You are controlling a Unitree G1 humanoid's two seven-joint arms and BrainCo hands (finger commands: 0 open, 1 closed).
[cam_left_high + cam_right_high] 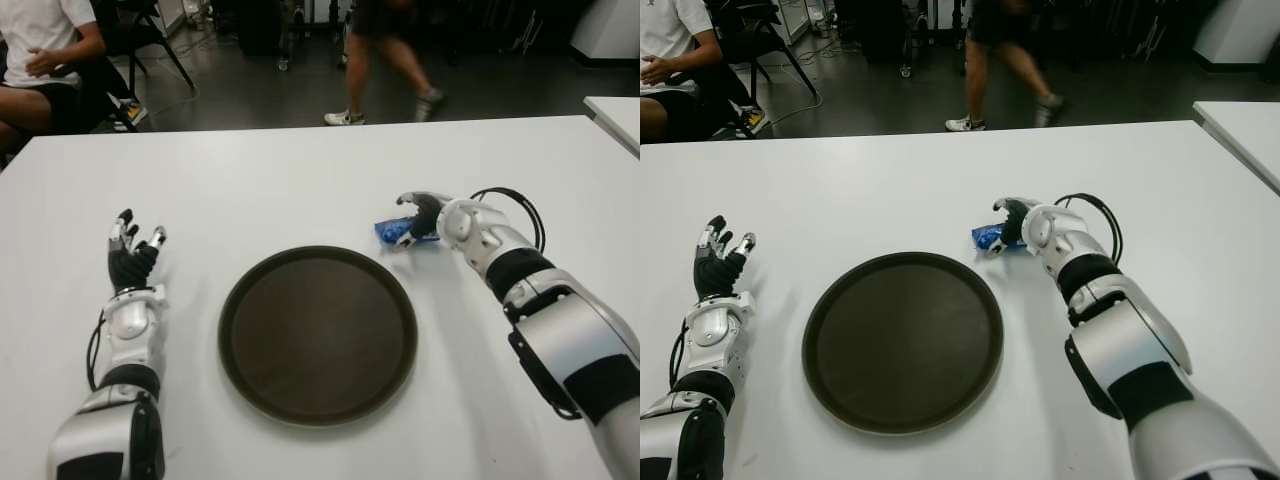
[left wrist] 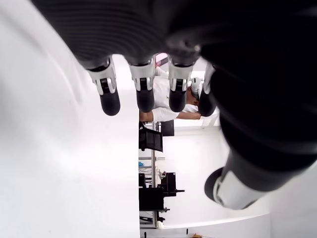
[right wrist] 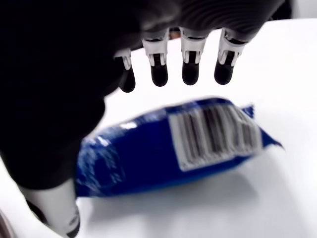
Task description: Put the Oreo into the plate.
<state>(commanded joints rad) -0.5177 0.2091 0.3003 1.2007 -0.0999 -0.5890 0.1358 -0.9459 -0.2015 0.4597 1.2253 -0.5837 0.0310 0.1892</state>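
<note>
Oreo point(image 3: 168, 148): a blue foil packet lying flat on the white desk point(image 1: 300, 180), just beyond the far-right rim of the plate point(image 1: 318, 335), apart from it; barcode panel faces up
Long axis: runs roughly left to right across the desk, one crimped end toward the plate, the other under the right hand
Right hand point(image 1: 412, 222): reaches in from the right and sits over the packet; in its wrist view the four fingertips point(image 3: 191, 72) hang above the far edge of the packet and the thumb shows on the near side; the fingers are spread and not yet clamped, so it holds nothing; whether any finger touches the wrapper I cannot tell
Left hand point(image 1: 130, 255): idle, to the left of the plate, fingers spread and empty
Handling: likely light and thin; the wrapper looks slick and crinkly, so it may slide on the smooth desk or slip in a loose pinch; the biscuits inside are brittle, so a hard squeeze could crack them
Where to hold: across the short width at mid-body, thumb on the near long edge and fingers on the far one; the crimped ends are flimsy
Plate: dark, round, bare, in the middle of the desk
Background: a seated person and a walking person beyond the far edge
</note>
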